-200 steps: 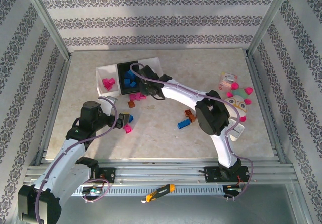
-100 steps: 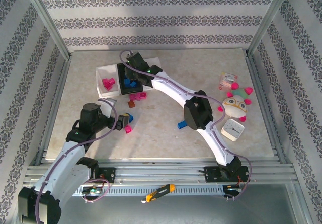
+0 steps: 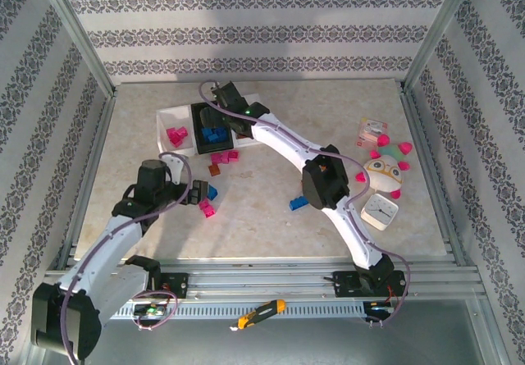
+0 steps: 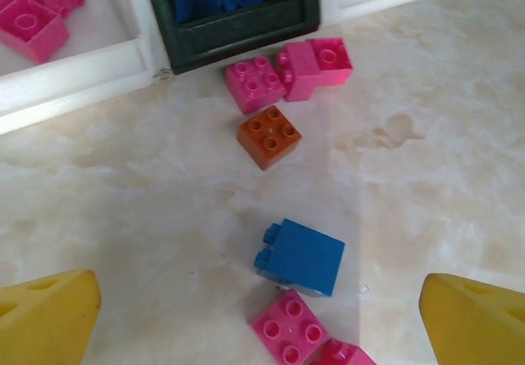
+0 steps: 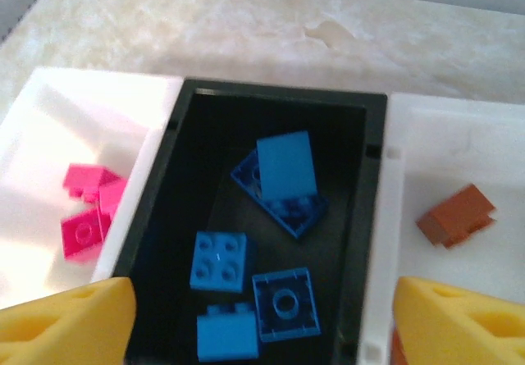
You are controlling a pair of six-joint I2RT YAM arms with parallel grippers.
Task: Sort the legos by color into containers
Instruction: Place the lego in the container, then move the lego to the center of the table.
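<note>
Left gripper point(image 4: 262, 320) stands wide with nothing between its fingers, hanging over a loose blue brick point(image 4: 301, 257) on the table point(image 4: 435, 176). Right gripper point(image 5: 262, 320) is spread wide too and empty, over the black tray point(image 5: 279, 94). That tray holds several blue ones, a tilted brick point(image 5: 285, 164) leaning on another. The left tray point(image 5: 49, 111) holds pink bricks point(image 5: 86, 217); the right tray point(image 5: 459, 127) holds a brown brick point(image 5: 455, 216). Unsorted ones lie just before the trays: a loose brown brick point(image 4: 269, 137) and three pink ones point(image 4: 287, 74) touching each other. A far blue brick point(image 3: 299, 203) lies beside the right arm.

The bricks look light, stiff and smooth — hard plastic that will not give, so a skewed pinch could squirt one out. They are best taken across two flat opposite sides, jaws square, not over studs or a corner. The blue brick seems to lie on its side, studs leftward, with its flat faces free; a near pink brick point(image 4: 289, 328) sits close at its corner and may get nudged.

Hard to tell: from above the right arm covers most of the right tray; the black tray's near end is cut off in the right wrist view; the arm hides part of what lies by the far blue brick — how many bricks are there I cannot say.
</note>
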